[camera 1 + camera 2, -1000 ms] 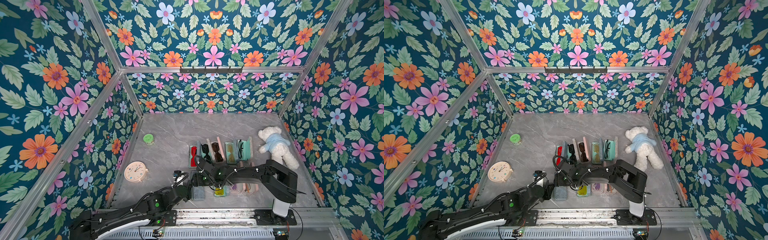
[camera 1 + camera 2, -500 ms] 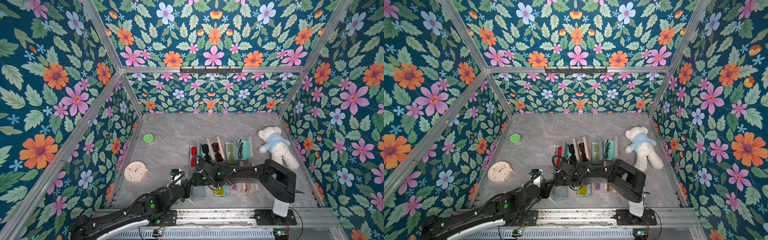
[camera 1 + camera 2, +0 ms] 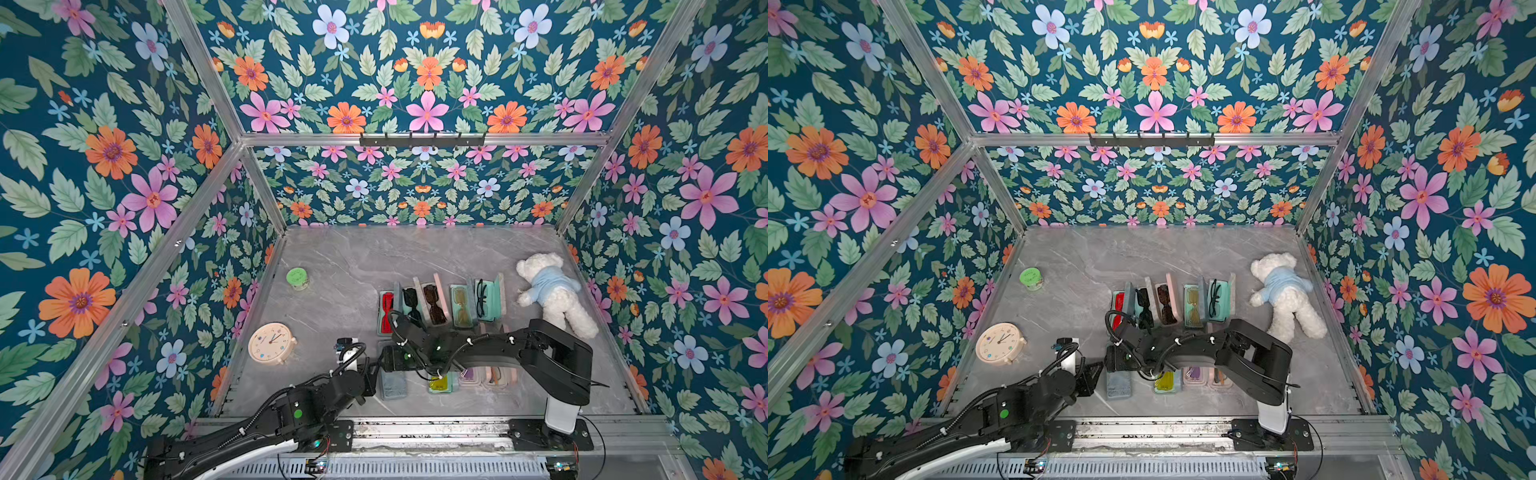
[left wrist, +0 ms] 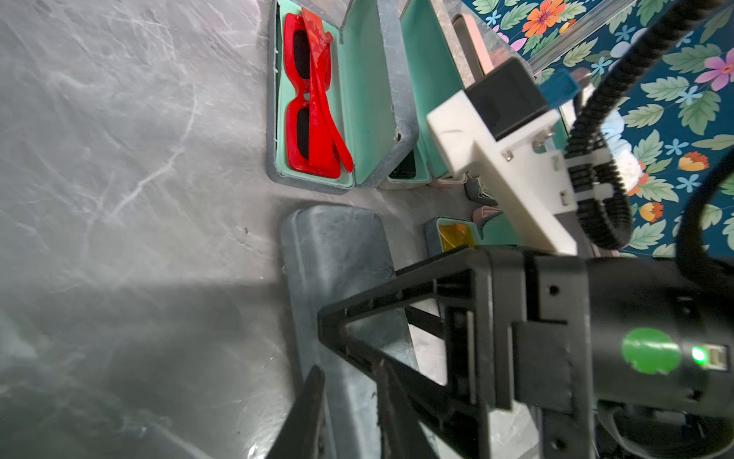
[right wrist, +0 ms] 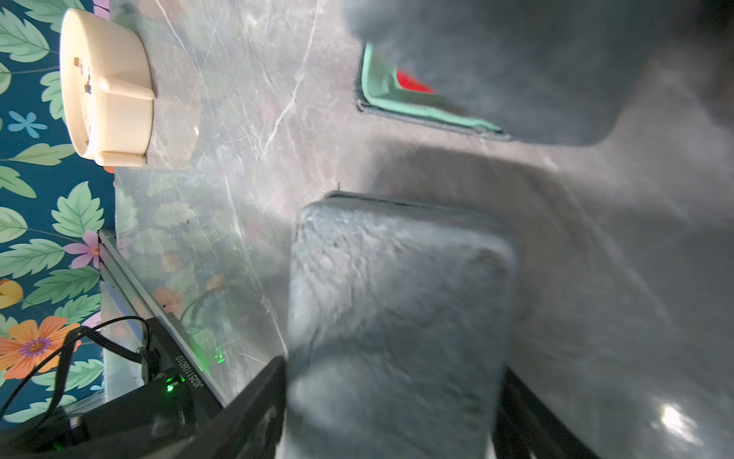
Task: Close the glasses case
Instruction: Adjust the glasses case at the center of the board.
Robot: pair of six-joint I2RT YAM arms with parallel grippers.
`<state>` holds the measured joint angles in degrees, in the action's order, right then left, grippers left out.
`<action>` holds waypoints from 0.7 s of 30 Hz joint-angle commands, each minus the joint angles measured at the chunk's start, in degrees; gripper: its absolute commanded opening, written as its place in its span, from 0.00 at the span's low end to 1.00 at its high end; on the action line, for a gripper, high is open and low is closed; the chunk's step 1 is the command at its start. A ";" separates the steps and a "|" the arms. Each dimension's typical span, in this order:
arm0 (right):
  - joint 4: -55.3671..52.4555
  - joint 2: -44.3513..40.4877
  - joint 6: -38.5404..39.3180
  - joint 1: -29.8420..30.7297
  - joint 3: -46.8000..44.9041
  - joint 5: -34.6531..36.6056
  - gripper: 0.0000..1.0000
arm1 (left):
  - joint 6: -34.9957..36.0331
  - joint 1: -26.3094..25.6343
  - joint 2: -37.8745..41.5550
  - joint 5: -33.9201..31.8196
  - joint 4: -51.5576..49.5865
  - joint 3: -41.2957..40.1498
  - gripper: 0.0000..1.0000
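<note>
on the grey surface [image 3: 332, 257], just robot-side of the open case [image 4: 373, 99] holding red sunglasses [image 4: 310, 99], lies the grey glasses case [image 3: 392, 384]. its lid looks down already, and its long axis continues that open case's line. the right end effector [image 5: 391, 385] is nearer, directly over it, spread wide with fingers [image 5: 262, 397] flanking the long sides. the left end effector [image 4: 349, 427], barely parted and gripping nothing visible, hovers at the end farthest from the open case.

The left gripper [image 3: 1095, 370] and right gripper [image 3: 1119, 370] hover at a closed grey glasses case [image 3: 1119, 386] near the front of the table [image 3: 1084, 257]. A row of open cases [image 3: 1173, 307], a teddy bear [image 3: 1285, 297] and a clock [image 3: 998, 343] sit farther back.
</note>
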<state>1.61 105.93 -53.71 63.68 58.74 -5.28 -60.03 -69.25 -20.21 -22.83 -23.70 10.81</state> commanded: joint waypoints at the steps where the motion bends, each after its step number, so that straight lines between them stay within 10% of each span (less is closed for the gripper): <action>1: -1.72 -0.52 -1.28 -0.03 -0.80 -1.54 0.82 | -0.97 -0.05 0.41 -1.63 -1.94 0.52 0.32; 21: -2.43 -9.98 0.65 0.03 -3.27 -2.86 0.92 | -0.81 -0.04 7.29 -3.63 -8.04 3.37 0.61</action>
<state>0.19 97.45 -53.71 63.59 55.83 -8.58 -60.69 -69.25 -13.91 -24.43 -29.78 13.52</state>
